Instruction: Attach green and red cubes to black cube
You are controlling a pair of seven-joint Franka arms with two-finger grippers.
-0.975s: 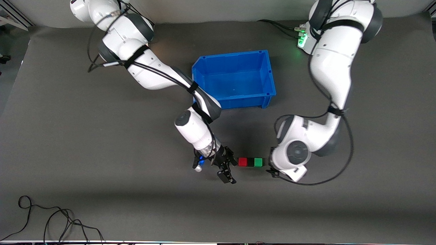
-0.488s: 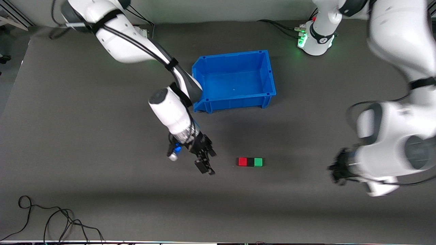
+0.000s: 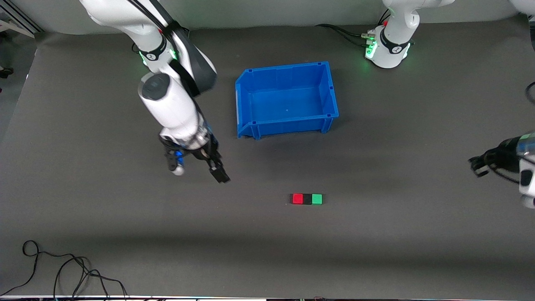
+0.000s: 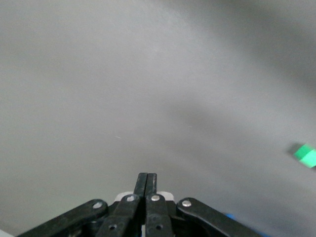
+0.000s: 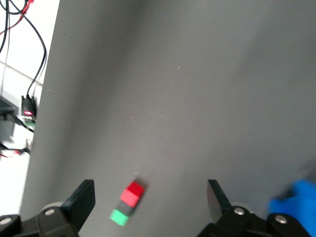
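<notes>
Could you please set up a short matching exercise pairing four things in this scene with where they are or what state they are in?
Things:
1. black cube
2. blue bin
3. left gripper
4. right gripper

States or places:
A. fingers spread open, holding nothing
B. sits between the red cube and the green cube, touching both
C. fingers shut together, holding nothing
D. lies farther from the front camera than the row of cubes

Pairs: 1-B, 2-D, 3-C, 4-A
</notes>
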